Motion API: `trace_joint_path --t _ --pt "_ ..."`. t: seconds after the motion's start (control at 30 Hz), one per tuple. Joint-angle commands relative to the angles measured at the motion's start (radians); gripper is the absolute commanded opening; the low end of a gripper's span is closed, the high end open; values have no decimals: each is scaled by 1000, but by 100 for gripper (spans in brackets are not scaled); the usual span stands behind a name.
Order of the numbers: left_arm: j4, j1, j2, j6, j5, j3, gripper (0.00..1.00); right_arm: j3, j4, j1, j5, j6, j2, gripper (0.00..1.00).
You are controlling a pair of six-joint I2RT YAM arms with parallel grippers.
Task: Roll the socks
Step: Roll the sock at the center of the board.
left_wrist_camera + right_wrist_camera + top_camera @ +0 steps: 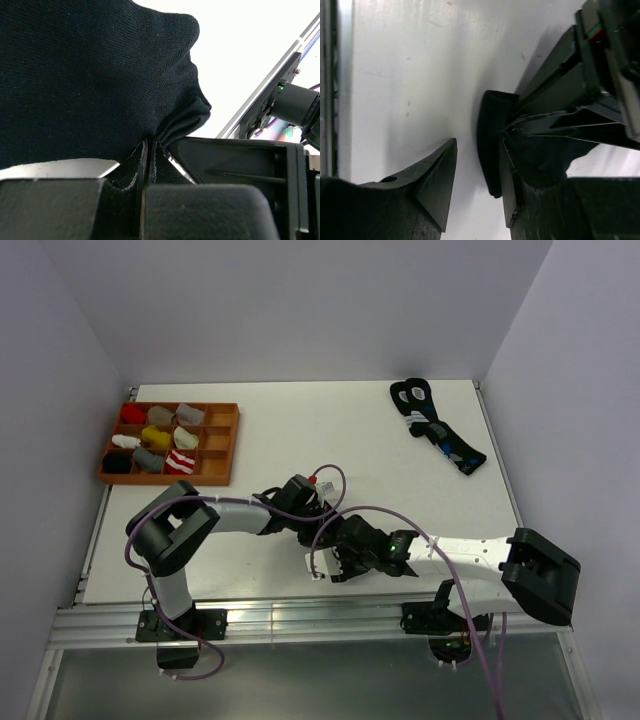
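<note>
The black sock [85, 75] fills the upper left of the left wrist view. My left gripper [150, 146] is shut on a bunched fold of it. In the right wrist view a rounded edge of the black sock [489, 145] hangs between the fingers of my right gripper [479, 144]. That edge lies against the right finger, and a bare gap separates it from the left fingertip [447, 155], so this gripper is open. From above, both grippers [330, 535] meet near the table's front middle and hide the sock. A red-and-white striped sock [181, 462] sits rolled in the tray.
An orange compartment tray [232, 445] with several small sock bundles stands at the back left. A pair of dark socks with white rings and blue marks [437, 425] lies at the back right. The table's metal front rail [300, 615] runs just in front of the grippers.
</note>
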Motion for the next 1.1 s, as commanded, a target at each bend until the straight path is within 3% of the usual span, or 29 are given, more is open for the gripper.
trace_joint_path --t 0.0,0.27,0.53,1.07 --pt "-65 -1 30 33 -26 0 0 -7 77 5 51 -22 -4 47" --pt "-65 -1 10 34 -28 -17 0 12 85 0 77 -42 45 46" --pt "-65 -1 5 37 -23 -29 0 21 107 -79 68 -67 90 45" --pt "-51 0 17 40 4 -32 0 143 -112 -262 -162 -102 149 40"
